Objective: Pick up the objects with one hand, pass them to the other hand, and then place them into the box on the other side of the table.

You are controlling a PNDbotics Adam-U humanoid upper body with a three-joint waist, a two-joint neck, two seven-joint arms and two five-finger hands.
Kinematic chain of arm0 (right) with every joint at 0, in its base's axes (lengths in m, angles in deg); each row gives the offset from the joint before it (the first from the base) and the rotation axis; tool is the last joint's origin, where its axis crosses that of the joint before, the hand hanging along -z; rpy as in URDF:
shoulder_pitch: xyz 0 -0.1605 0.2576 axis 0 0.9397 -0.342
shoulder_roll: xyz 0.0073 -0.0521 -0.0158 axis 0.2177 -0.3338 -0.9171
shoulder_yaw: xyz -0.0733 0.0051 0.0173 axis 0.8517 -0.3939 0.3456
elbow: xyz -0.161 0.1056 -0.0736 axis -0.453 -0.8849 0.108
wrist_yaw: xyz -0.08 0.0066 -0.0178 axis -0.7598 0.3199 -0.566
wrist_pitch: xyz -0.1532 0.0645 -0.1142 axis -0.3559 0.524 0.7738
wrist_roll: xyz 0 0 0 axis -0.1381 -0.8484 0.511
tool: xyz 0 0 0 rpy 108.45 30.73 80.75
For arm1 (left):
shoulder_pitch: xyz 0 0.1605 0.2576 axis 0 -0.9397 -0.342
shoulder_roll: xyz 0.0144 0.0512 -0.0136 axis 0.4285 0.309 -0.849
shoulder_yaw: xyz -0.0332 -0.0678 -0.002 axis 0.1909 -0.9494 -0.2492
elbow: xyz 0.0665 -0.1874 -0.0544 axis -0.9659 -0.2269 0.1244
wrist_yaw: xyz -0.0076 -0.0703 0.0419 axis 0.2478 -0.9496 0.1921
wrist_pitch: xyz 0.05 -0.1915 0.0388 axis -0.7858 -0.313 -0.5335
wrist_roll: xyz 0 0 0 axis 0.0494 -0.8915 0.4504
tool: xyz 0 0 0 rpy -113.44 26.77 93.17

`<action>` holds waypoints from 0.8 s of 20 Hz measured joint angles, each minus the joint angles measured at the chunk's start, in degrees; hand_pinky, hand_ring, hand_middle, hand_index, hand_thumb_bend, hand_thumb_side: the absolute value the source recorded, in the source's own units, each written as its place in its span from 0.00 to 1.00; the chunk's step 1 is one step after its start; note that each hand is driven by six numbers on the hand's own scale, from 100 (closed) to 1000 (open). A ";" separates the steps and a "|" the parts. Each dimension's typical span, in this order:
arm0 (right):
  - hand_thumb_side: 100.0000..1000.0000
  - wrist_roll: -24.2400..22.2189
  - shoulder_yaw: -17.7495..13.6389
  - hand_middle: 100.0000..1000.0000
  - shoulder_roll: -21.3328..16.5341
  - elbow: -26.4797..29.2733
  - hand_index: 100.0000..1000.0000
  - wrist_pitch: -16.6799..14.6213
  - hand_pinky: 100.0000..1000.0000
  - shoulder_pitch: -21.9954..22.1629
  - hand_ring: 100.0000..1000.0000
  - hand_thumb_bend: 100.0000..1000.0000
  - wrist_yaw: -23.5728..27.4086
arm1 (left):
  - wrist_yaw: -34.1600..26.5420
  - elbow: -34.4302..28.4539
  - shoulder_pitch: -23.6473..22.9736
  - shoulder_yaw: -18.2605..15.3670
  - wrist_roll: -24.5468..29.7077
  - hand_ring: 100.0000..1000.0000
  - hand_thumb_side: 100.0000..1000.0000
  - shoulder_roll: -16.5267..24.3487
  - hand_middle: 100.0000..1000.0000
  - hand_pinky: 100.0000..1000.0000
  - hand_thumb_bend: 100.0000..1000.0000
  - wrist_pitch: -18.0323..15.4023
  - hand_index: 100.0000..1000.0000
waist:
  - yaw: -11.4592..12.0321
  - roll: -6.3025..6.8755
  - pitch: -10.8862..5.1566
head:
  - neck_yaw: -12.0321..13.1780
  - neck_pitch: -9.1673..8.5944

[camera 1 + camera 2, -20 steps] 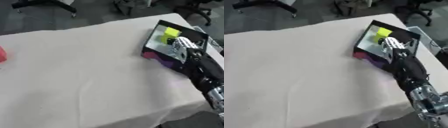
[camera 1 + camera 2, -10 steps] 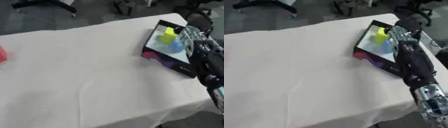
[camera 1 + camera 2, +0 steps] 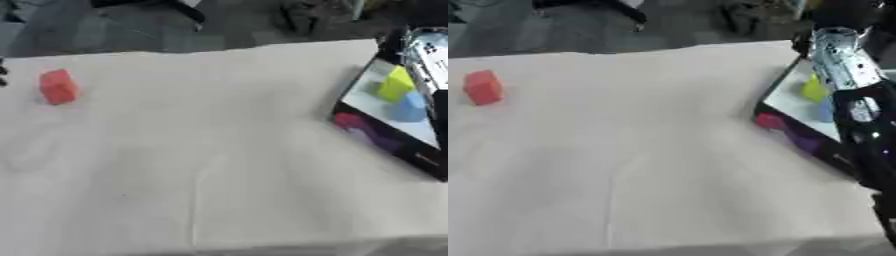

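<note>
A red block (image 3: 59, 86) stands on the white tablecloth at the far left. At the right edge lies a black box (image 3: 385, 145) with a white inside. In it are a yellow object (image 3: 395, 84) and a blue object (image 3: 409, 107). My right arm (image 3: 842, 55), silver and black, rises along the box's right side. Its hand (image 3: 846, 14) is a dark blur past the box's far end, holding nothing that I can see. A small dark shape at the left edge, near the red block, looks like my left hand (image 3: 3, 72).
The white cloth (image 3: 219, 150) covers the table, with creases running down its middle. Its front edge runs along the bottom of the view. Beyond the far edge are a dark floor and chair bases (image 3: 175, 7).
The camera has swung left, bringing the red block fully into view. My right hand has lifted off the box and moved to its far end, leaving the blue object inside.
</note>
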 measured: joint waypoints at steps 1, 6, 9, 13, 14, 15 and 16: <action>0.33 -1.91 1.12 0.87 0.60 1.57 0.95 -2.02 0.99 -0.47 0.85 0.44 -0.16 | 6.51 1.38 1.22 0.54 -3.84 0.74 0.15 0.26 0.79 0.77 0.21 -1.18 0.88 | -0.10 0.09 0.03 | 1.01 0.00; 0.30 -6.30 4.80 0.85 3.60 7.13 0.96 -7.16 0.96 -3.15 0.84 0.43 0.85 | 38.35 12.20 7.25 1.89 -22.79 0.77 0.21 0.97 0.83 0.77 0.35 1.71 0.90 | -2.35 0.23 2.43 | 6.93 -0.69; 0.28 -6.32 5.42 0.85 4.87 9.10 0.96 -7.63 0.93 -3.98 0.84 0.43 1.47 | 50.35 20.46 9.41 1.81 -32.11 0.78 0.21 0.98 0.84 0.77 0.35 7.59 0.90 | -4.16 0.52 4.24 | 10.46 -2.77; 0.27 -5.10 5.37 0.84 5.33 10.41 0.97 -6.30 0.90 -3.80 0.83 0.43 1.96 | 55.52 28.15 10.77 1.44 -40.57 0.76 0.17 2.02 0.82 0.76 0.29 14.08 0.89 | -5.81 0.96 6.19 | 13.47 -5.62; 0.27 -4.75 5.22 0.84 5.33 10.54 0.97 -5.77 0.89 -3.49 0.83 0.43 2.17 | 55.55 29.32 10.78 1.43 -42.10 0.75 0.16 2.32 0.81 0.75 0.27 15.17 0.88 | -6.07 1.07 6.54 | 13.92 -6.13; 0.26 -4.41 5.04 0.84 5.31 10.61 0.97 -5.24 0.89 -3.30 0.83 0.43 2.34 | 55.30 30.14 10.78 1.42 -43.51 0.75 0.16 2.63 0.80 0.75 0.24 16.03 0.88 | -6.29 1.17 6.77 | 14.27 -6.56; 0.26 -4.07 4.90 0.83 5.30 10.76 0.97 -4.68 0.88 -3.09 0.83 0.43 2.54 | 54.77 30.86 10.78 1.42 -44.70 0.75 0.15 2.92 0.80 0.75 0.21 16.62 0.88 | -6.49 1.28 7.00 | 14.57 -6.90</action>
